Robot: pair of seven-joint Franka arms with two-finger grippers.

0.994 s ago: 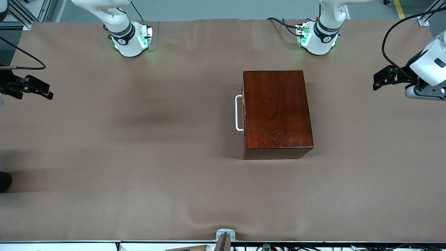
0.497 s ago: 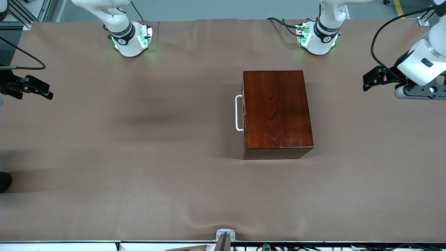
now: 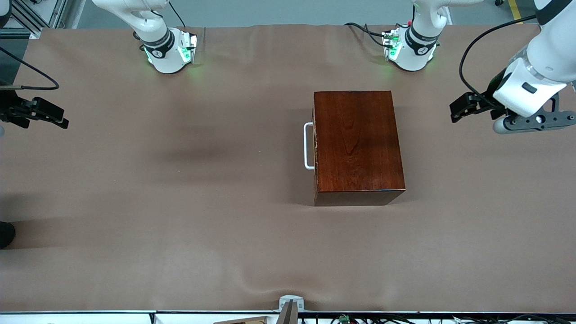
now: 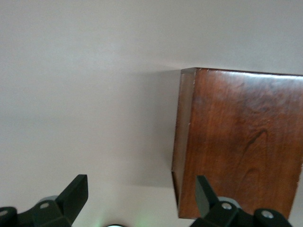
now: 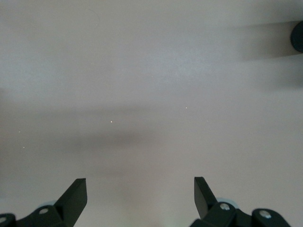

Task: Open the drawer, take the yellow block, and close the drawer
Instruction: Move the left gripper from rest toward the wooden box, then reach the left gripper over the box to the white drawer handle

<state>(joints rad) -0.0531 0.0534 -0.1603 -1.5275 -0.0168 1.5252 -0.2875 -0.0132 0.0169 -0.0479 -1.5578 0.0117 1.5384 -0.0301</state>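
The glossy reddish-brown wooden box [image 3: 357,146] stands mid-table, nearer the left arm's end. The drawer is pushed in; only its white U-shaped handle [image 3: 308,146] shows, on the side facing the right arm's end. The yellow block is hidden. My left gripper [image 3: 456,111] hangs open and empty over the table at the left arm's end, apart from the box. In the left wrist view the gripper [image 4: 140,194] is open, with the box [image 4: 241,142] beside one finger. My right gripper [image 3: 60,120] waits open over the table's right-arm end; the right wrist view [image 5: 140,194] shows it over bare cloth.
A brown cloth [image 3: 180,202] covers the table. Both arm bases [image 3: 168,51] [image 3: 411,49] stand along the edge farthest from the front camera. A metal bracket [image 3: 290,305] sits at the nearest edge. A dark object [image 3: 6,234] pokes in at the right arm's end.
My left gripper has moved in from the table's end toward the wooden box, still open. The right arm, the box and the drawer have not moved.
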